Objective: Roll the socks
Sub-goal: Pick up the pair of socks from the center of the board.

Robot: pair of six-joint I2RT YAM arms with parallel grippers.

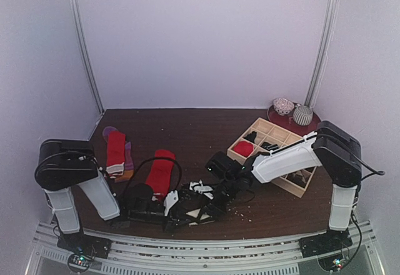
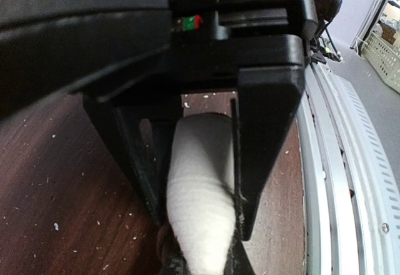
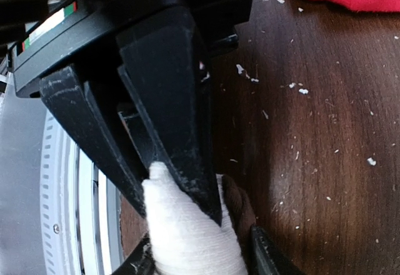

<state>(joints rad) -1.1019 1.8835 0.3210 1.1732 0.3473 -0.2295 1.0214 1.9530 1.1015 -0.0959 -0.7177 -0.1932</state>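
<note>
A cream sock (image 2: pixel 201 194) with a brown end is between both grippers, low over the table near its front edge. My left gripper (image 2: pixel 203 225) is shut on one end of it. My right gripper (image 3: pixel 178 201) is closing on the other end (image 3: pixel 187 237), and the brown part (image 3: pixel 240 203) shows beside its finger. In the top view the two grippers (image 1: pixel 178 204) (image 1: pixel 211 194) meet at front centre, with the sock (image 1: pixel 201 187) mostly hidden. A plain red sock (image 1: pixel 160 172) lies flat left of centre. Another red sock (image 1: pixel 115 150) lies on a purple and orange one (image 1: pixel 128 159) at the left.
A pale wooden grid tray (image 1: pixel 257 127) stands at the right under my right arm, with a rolled red sock (image 1: pixel 242 148) in one compartment. Two patterned bowls (image 1: pixel 283 105) (image 1: pixel 302 115) sit on a dark red mat at the back right. Lint specks dot the brown table (image 1: pixel 187 131).
</note>
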